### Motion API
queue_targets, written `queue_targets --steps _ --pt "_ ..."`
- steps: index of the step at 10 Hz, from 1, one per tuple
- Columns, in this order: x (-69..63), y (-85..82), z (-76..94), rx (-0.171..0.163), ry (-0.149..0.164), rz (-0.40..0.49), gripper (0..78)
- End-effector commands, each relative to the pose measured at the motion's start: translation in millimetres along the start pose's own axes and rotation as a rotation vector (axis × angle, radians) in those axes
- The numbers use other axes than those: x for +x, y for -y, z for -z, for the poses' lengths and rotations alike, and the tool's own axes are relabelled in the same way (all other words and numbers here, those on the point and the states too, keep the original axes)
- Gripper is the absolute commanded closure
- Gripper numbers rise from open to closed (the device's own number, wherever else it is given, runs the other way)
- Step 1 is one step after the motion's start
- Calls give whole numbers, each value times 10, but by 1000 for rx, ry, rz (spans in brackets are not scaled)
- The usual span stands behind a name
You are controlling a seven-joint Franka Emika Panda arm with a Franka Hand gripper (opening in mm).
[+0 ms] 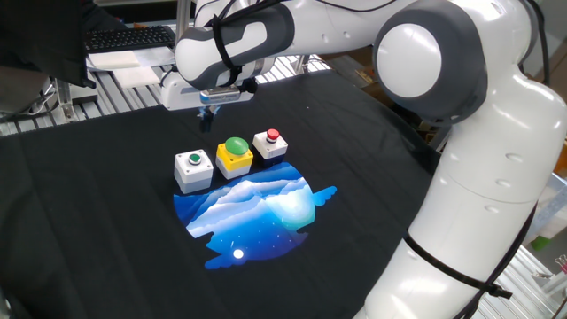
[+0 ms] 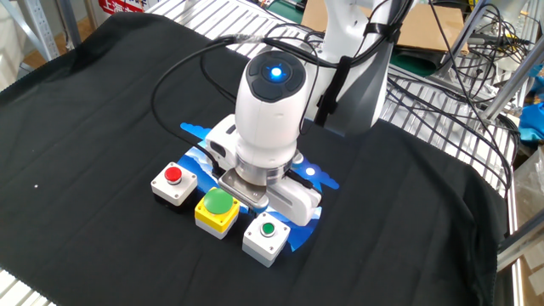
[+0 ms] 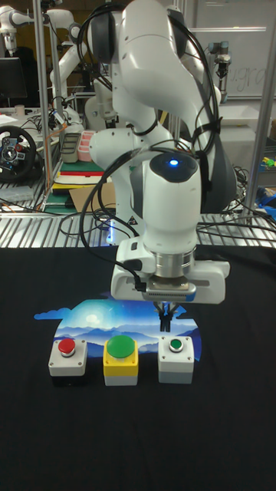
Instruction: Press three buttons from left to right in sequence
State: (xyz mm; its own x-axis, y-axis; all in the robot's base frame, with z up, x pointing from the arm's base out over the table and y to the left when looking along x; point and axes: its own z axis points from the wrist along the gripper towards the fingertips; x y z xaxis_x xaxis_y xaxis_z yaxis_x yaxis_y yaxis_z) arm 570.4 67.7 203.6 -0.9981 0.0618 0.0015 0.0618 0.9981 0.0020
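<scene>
Three buttons sit in a row on the black cloth. In one fixed view, from left to right, they are a grey-white box with a small green button, a yellow box with a big green dome and a white box with a red button. The tall fixed view reverses the order: red, yellow, grey-white. My gripper hangs above the cloth just behind the grey-white box, touching no button. Its dark fingers are pressed together, holding nothing. In the other fixed view the hand hides the fingertips.
A blue and white landscape print lies on the cloth beside the buttons. The robot's large white arm fills the right side. A keyboard and metal racks stand beyond the cloth's far edge. Cables trail behind the base.
</scene>
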Motion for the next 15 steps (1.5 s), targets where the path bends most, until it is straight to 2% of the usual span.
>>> queue_targets --steps 1,12,13,15 --pt "-4 -5 20 0 4 0 1" --pt "-4 -5 20 0 4 0 1" --pt "104 -107 118 -12 -11 36 1" --pt "98 -107 121 -17 -11 35 1"
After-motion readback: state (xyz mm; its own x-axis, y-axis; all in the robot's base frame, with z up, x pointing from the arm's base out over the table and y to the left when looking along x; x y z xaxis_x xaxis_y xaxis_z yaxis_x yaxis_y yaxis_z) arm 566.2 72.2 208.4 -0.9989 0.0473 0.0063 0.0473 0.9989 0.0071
